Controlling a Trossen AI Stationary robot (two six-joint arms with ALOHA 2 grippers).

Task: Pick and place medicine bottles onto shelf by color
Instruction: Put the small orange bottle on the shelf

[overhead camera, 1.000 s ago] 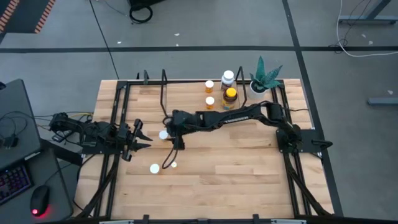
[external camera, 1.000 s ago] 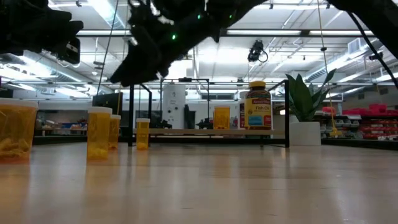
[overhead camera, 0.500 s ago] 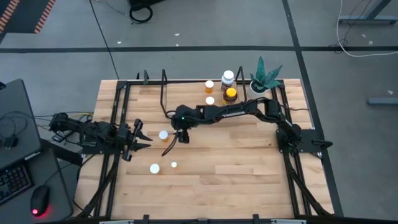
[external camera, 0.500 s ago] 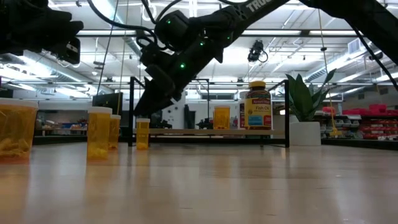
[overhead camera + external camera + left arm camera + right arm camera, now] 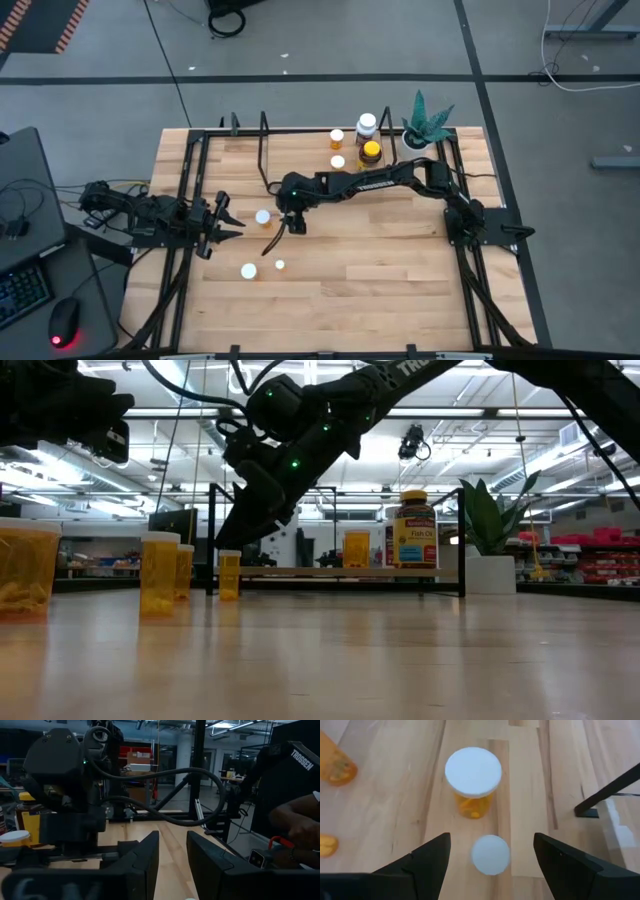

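Four small orange bottles with white caps stand loose on the table [image 5: 263, 216] [image 5: 248, 270] [image 5: 279, 265]. Two more [image 5: 337, 135] [image 5: 337, 161], the white bottle [image 5: 367, 125] and the amber bottle with the yellow lid [image 5: 371, 152] stand on the shelf [image 5: 340, 572] at the far side. My right gripper [image 5: 292, 222] is open and points down above the table. In the right wrist view [image 5: 491, 870] one white cap [image 5: 491, 854] lies between its fingers, untouched, and another capped bottle [image 5: 473, 772] stands just beyond. My left gripper [image 5: 228, 218] [image 5: 172, 855] is open and empty at the table's left.
A white pot with a green plant [image 5: 425, 125] stands at the shelf's right end. Black frame rails [image 5: 190, 180] [image 5: 455, 170] run along both table sides. A person's hand [image 5: 300, 820] shows beyond the table. The nearest strip of the tabletop [image 5: 380, 290] is bare wood.
My right gripper has come down toward the loose orange bottles and shifted a little toward the table's right edge, then held still. The bottles have stayed in place.
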